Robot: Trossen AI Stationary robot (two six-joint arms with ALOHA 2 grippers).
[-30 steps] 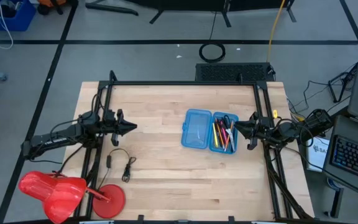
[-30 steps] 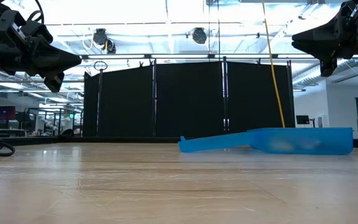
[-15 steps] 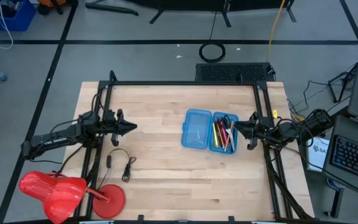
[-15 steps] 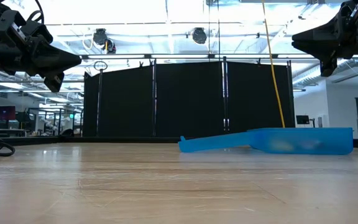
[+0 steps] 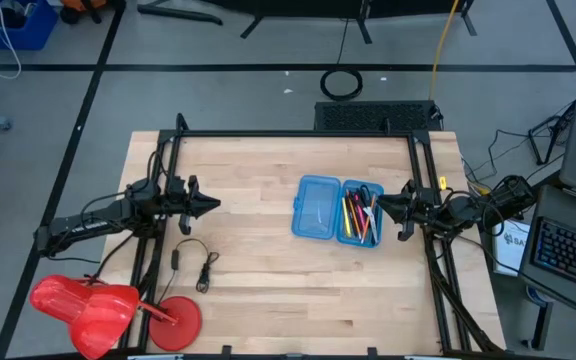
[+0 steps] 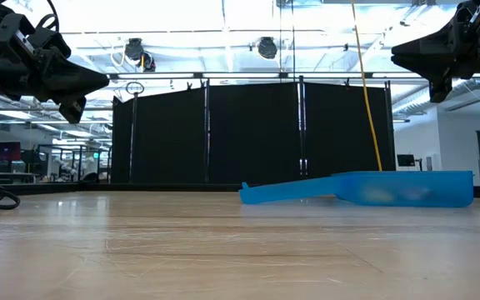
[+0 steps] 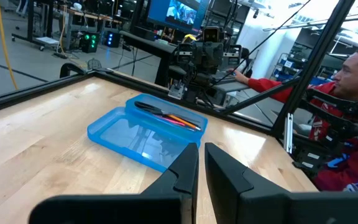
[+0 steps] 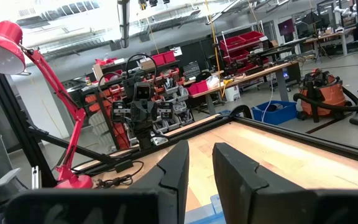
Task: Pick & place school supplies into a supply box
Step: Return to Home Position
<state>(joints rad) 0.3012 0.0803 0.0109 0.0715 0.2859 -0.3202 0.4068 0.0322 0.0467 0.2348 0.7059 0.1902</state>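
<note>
Left gripper [image 5: 211,205]: held high above the pale wooden plank table [image 5: 258,300], near its left edge, fingers [image 7: 182,171] pressed almost together on nothing. Right gripper [image 5: 381,207]: equally high near the right edge, fingers [image 8: 173,168] a little apart, likewise empty.

Between the two sets of fingertips, a broad stretch of open wood. Just ahead of the right fingertips and below them, the translucent blue plastic supply box [image 5: 316,210], lying open and flat. In the half nearer the right fingers, thin black pens, orange pencils and pink and yellow markers [image 5: 356,215] laid lengthwise, with small black-handled scissors [image 5: 366,192] at one end. The half nearer the left fingers smooth, glossy, rounded at the corners.

Seen level across the table, plenty of free air under both grippers, the shallow box far beneath the fingers.

Around the table edge, a black metal frame [image 5: 298,134], close behind each wrist. Below and a little to the near side of the left fingers, a looped black cable [image 5: 196,262] on the wood. At the near left corner, a red plastic desk lamp [image 5: 98,305] with a round base.
</note>
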